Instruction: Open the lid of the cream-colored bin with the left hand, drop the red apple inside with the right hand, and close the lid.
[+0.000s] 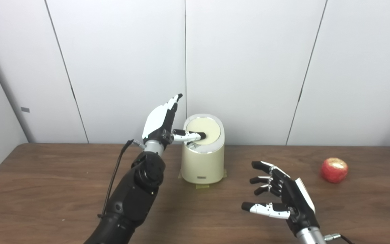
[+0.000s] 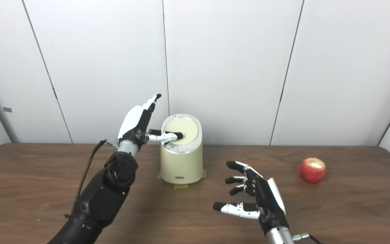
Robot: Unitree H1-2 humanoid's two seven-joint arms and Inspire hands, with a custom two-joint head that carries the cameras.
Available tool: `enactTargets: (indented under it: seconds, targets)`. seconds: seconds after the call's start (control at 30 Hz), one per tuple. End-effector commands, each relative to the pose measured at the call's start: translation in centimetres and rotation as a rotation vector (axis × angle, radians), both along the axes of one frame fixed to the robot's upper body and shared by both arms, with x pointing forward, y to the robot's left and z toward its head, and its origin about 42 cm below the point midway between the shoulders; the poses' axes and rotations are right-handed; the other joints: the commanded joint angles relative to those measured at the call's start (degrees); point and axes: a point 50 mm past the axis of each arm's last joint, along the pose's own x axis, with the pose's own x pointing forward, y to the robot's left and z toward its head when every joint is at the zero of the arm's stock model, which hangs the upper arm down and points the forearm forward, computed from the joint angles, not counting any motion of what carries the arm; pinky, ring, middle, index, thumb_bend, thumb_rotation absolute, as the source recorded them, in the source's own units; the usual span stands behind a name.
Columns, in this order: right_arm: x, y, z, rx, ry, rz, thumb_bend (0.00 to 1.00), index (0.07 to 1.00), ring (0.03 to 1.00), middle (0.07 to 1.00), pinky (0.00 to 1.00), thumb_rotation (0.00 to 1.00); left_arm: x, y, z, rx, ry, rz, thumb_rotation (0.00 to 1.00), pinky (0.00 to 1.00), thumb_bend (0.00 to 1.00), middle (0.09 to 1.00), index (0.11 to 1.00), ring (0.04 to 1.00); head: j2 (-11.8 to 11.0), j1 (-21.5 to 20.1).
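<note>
Left hand [image 1: 161, 123] open, fingers raised, thumb tip on the lid [image 1: 204, 130] of the cream bin [image 1: 202, 161]; lid looks shut; right hand [image 1: 279, 195] open, holds nothing, hovering over the bench [image 1: 46, 176]; red apple [image 1: 334, 170] far right, well apart from it; risk: the thumb slips off, or pushes the bin back.

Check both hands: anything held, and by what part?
Nothing is held. The left hand is open, thumb tip pressing on the lid of the cream-colored bin. The right hand is open above the table; the red apple lies untouched.
</note>
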Motion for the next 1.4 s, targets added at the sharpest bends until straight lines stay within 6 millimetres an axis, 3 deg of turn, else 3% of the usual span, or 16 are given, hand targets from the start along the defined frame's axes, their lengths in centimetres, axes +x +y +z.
enactTargets:
  seconds: [0.0,0.13,0.4,0.63,0.73,0.87,1.03,1.27,1.37]
  targets:
    - [0.6,0.4,2.3,0.010,-0.095,0.009,0.72,0.745,0.652,0.813,0.48,0.07,0.9,-0.5,3.8,0.109,-0.098,-0.007,0.20,0.95,1.00,1.000,1.000,1.000,0.12,0.16]
    - [0.5,0.5,2.3,0.006,-0.092,0.001,0.71,0.738,0.647,0.805,0.48,0.07,0.6,-0.7,3.9,0.357,-0.144,-0.013,0.25,0.99,1.00,1.000,1.000,1.000,0.33,0.18]
    - [0.5,0.4,2.3,0.002,-0.100,0.007,0.70,0.738,0.641,0.804,0.48,0.07,0.0,-1.1,4.7,0.721,-0.164,-0.024,0.22,1.00,1.00,1.000,1.000,1.000,0.72,0.48]
    - [0.6,0.5,2.3,-0.001,-0.103,0.004,0.70,0.736,0.633,0.797,0.48,0.06,-0.3,-0.4,4.4,0.840,-0.124,-0.046,0.23,1.00,1.00,1.000,1.000,1.000,0.73,0.33]
    - [0.6,0.4,2.2,0.006,-0.105,0.009,0.70,0.738,0.648,0.805,0.47,0.07,-0.3,-0.1,3.9,0.762,-0.114,-0.036,0.24,0.98,1.00,1.000,1.000,1.000,0.72,0.36]
    - [0.6,0.4,2.3,0.009,-0.098,0.006,0.69,0.738,0.647,0.804,0.49,0.08,-0.6,0.0,3.9,0.503,-0.098,-0.012,0.27,0.97,1.00,1.000,1.000,1.000,0.73,0.52]
    - [0.5,0.4,2.2,0.008,-0.096,0.006,0.69,0.738,0.636,0.800,0.49,0.09,-0.5,0.7,3.2,0.256,-0.087,0.009,0.29,0.88,0.97,1.000,1.000,1.000,0.62,0.58]
    - [0.4,0.4,2.1,0.016,-0.089,0.011,0.69,0.737,0.634,0.796,0.49,0.08,-0.8,2.3,3.9,0.010,-0.096,0.022,0.33,0.96,0.95,1.000,1.000,1.000,0.77,0.75]
    - [0.4,0.5,2.1,0.012,-0.090,0.010,0.69,0.737,0.632,0.796,0.49,0.10,-1.3,3.0,4.3,-0.153,-0.087,0.010,0.36,0.91,0.92,1.000,1.000,1.000,0.75,0.70]
